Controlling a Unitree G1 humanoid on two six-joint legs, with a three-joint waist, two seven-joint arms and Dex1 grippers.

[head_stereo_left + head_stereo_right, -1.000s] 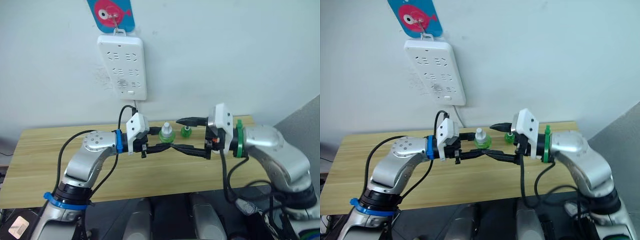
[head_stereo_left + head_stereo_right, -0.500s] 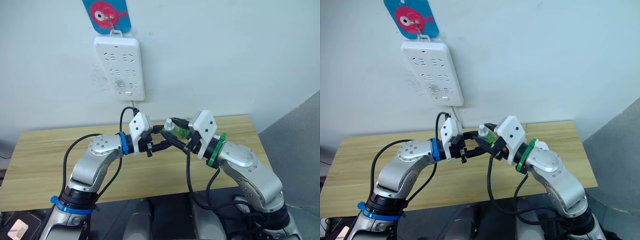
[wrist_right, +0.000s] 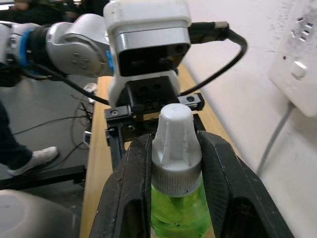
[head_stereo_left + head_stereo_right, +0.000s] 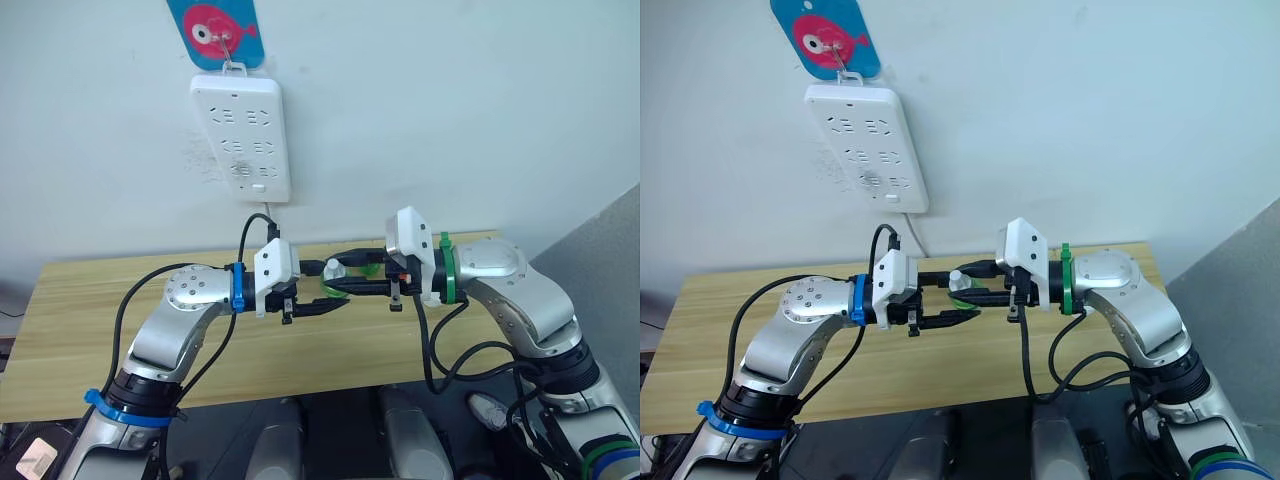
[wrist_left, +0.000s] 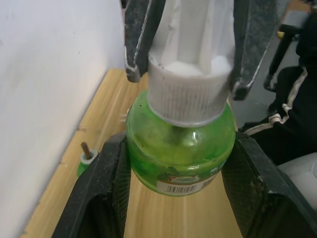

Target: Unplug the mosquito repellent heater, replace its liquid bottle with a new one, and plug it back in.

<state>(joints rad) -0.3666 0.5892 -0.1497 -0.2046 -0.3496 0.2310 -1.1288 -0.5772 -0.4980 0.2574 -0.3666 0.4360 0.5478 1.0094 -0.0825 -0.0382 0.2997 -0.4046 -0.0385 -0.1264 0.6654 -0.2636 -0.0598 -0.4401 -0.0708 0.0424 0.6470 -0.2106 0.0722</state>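
A long wooden table [image 4: 90, 310] stands against the wall, with a white power strip [image 4: 243, 135] hanging above it. Over the table's back edge, the left gripper [image 5: 173, 163] squeezes the green bottle [image 5: 181, 148] by its belly. The right gripper [image 3: 171, 163] pinches its white cap [image 3: 173, 136], probably to twist it off. Another small bottle [image 5: 85, 159] waits by the back edge. I cannot find the heater.

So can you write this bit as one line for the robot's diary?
left end effector: holds green bottle body | right end effector: grips white cap | wick bottle: on table
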